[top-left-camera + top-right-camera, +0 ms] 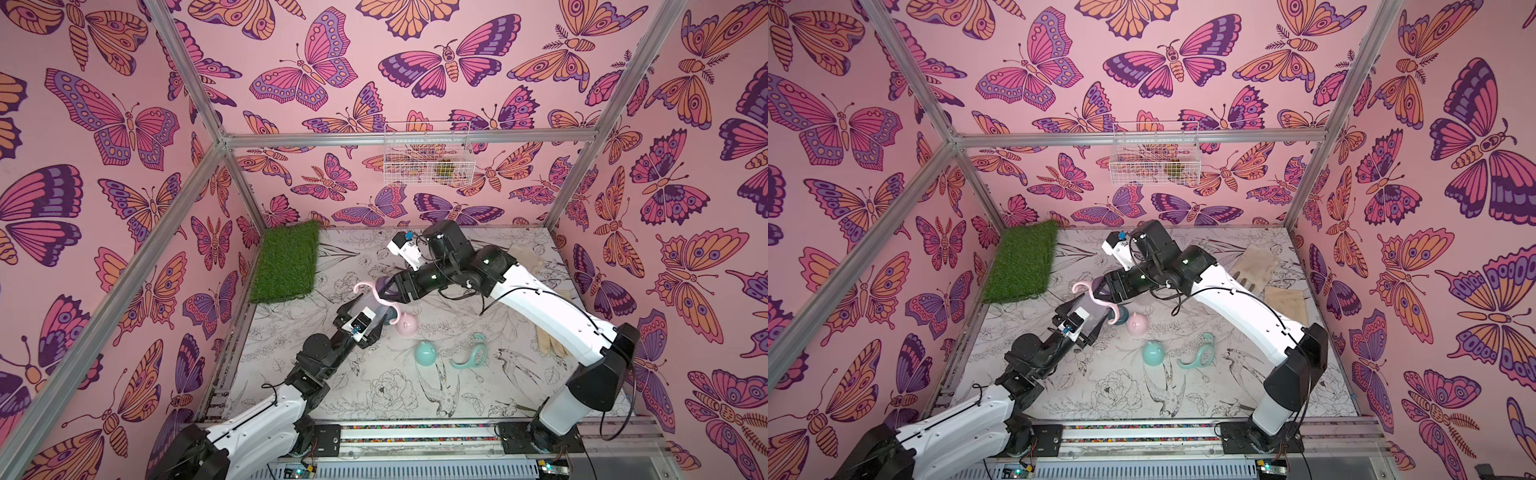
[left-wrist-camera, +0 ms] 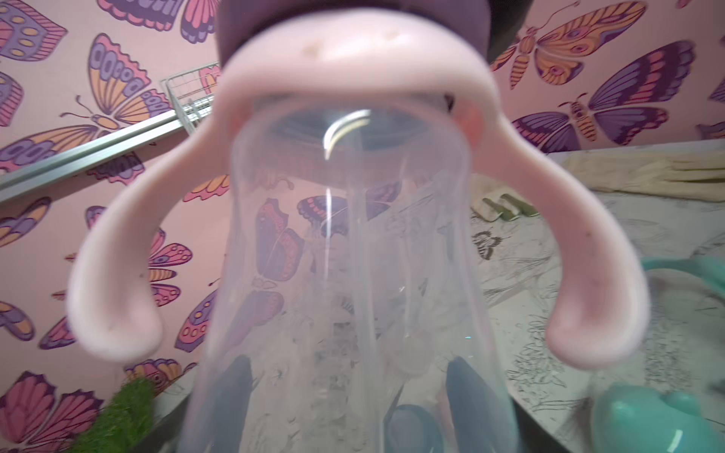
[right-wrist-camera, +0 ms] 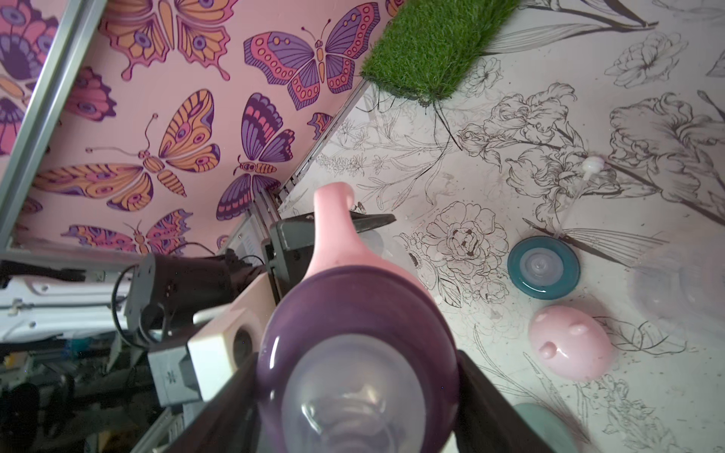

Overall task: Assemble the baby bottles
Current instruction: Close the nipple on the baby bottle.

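Two grippers are meeting above the table (image 1: 469, 399): the left gripper (image 1: 362, 319) is pinching the bottle (image 2: 353, 255), the right gripper (image 3: 361, 396) is pinching the collar (image 3: 337, 302); twisting is probably going best with axes aligned.

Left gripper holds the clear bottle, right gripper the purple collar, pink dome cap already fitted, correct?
No: the pink dome cap lies on the table, per the right wrist view. The left gripper does hold the clear bottle, the right gripper the purple collar.

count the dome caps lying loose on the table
2. The pink cap lies on the table near the middle. The teal cap lies nearer the front, beside the teal handle ring. None looks hidden.
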Robot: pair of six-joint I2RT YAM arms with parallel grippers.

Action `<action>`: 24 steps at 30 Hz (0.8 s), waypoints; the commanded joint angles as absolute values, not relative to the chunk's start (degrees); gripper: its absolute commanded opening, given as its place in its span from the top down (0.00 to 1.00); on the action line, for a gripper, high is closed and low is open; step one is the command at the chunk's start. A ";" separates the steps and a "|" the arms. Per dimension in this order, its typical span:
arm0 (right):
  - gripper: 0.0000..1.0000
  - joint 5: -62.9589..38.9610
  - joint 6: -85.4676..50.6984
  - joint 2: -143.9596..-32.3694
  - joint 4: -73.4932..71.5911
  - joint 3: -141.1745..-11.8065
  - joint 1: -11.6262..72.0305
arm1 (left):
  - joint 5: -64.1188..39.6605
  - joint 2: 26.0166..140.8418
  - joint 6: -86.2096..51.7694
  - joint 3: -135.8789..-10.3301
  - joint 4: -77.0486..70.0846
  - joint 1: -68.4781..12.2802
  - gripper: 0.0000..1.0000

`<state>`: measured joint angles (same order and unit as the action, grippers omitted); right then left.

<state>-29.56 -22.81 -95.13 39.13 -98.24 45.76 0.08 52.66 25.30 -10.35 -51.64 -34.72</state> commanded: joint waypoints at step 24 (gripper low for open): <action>0.08 -13.58 -23.74 -82.36 29.08 -91.11 47.26 | 13.20 61.40 32.12 -17.98 -63.48 -45.83 1.00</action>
<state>-12.86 -31.22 -86.59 27.92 -91.61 48.60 19.31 64.05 36.97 -15.92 -67.61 -46.15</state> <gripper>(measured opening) 0.913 0.786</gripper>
